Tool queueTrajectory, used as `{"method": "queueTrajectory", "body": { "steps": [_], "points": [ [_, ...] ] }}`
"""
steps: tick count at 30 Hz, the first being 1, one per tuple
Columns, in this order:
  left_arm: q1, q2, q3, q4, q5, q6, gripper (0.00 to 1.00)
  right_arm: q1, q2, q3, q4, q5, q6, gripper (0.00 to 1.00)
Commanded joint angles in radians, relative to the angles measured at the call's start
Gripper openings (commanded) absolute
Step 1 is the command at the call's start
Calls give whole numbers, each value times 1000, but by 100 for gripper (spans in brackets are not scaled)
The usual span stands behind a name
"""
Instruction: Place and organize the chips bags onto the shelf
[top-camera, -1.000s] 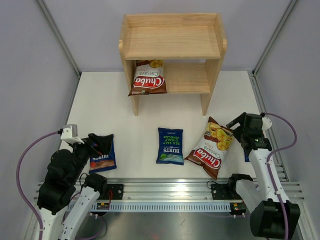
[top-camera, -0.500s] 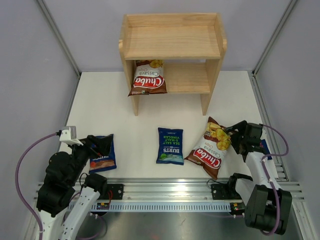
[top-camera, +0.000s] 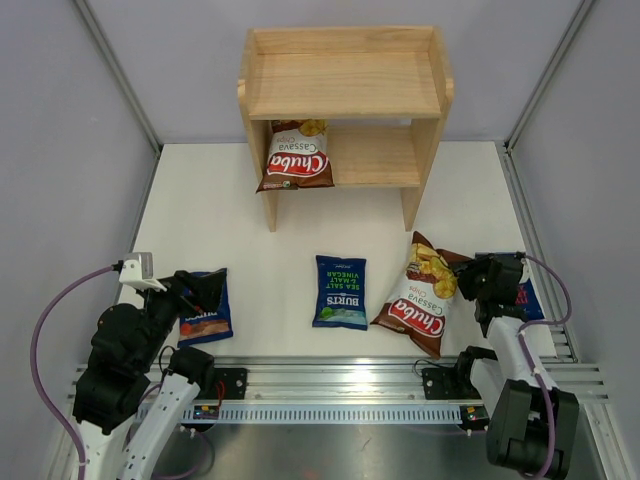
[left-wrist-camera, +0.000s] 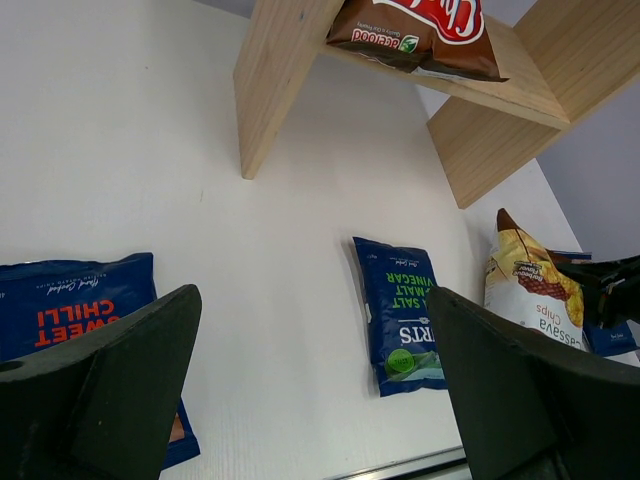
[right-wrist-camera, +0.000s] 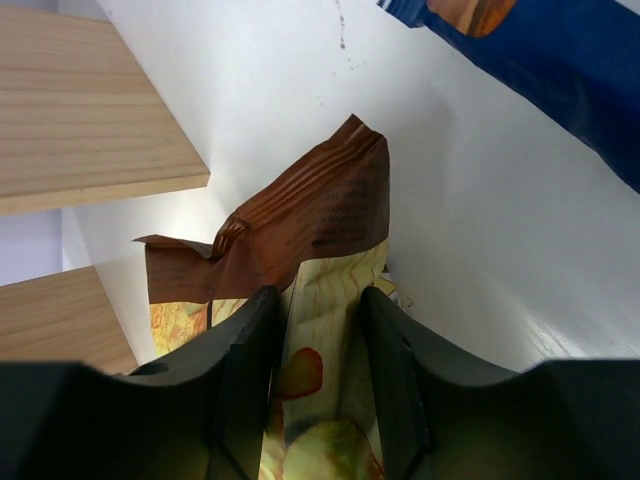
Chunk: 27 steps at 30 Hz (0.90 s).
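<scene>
The shelf (top-camera: 345, 100) stands at the back of the surface (top-camera: 220, 220), a cassava bag (top-camera: 297, 157) on the left of its lower tier. Nearer, from left to right, lie a chilli bag (top-camera: 205, 310), a vinegar bag (top-camera: 340, 291), a second cassava bag (top-camera: 420, 297) and, far right, a small bag (top-camera: 528, 299).

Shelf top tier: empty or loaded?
Empty. The top view shows only bare wood inside the rim of the top tier; the one shelved Chuba bag sits on the lower tier.
</scene>
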Motion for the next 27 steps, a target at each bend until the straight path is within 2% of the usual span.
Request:
{"method": "queueTrajectory", "body": {
  "steps": [1, 3, 6, 7, 15, 16, 18, 24, 26, 27],
  "points": [
    [-2, 5, 1, 52, 27, 15, 99, -6, -67, 6, 29, -4, -5, 44],
    [-2, 9, 1, 52, 27, 15, 99, -6, -87, 21, -4, -7, -25, 35],
    [-2, 23, 1, 52, 27, 15, 99, -6, -130, 37, -81, -14, -33, 30],
    [-2, 26, 3, 52, 27, 15, 99, -6, -150, 49, -95, -20, -34, 20],
    [-2, 66, 3, 53, 49, 21, 99, -6, -229, 141, -224, -73, -39, 14],
    [-2, 84, 3, 60, 58, 23, 99, -6, -236, 161, -234, -78, -39, 6],
    [-2, 108, 4, 61, 64, 28, 99, -6, -261, 176, -261, -93, -33, 4],
    [-2, 213, -14, 116, 240, 23, 99, -6, -313, 244, -313, -161, 13, 4],
    [-2, 235, -54, 202, 347, -4, 99, -6, -331, 259, -317, -178, 33, 4],
    [-2, 238, -112, 289, 381, -44, 99, -6, -336, 273, -319, -190, 47, 0]
  ]
}}
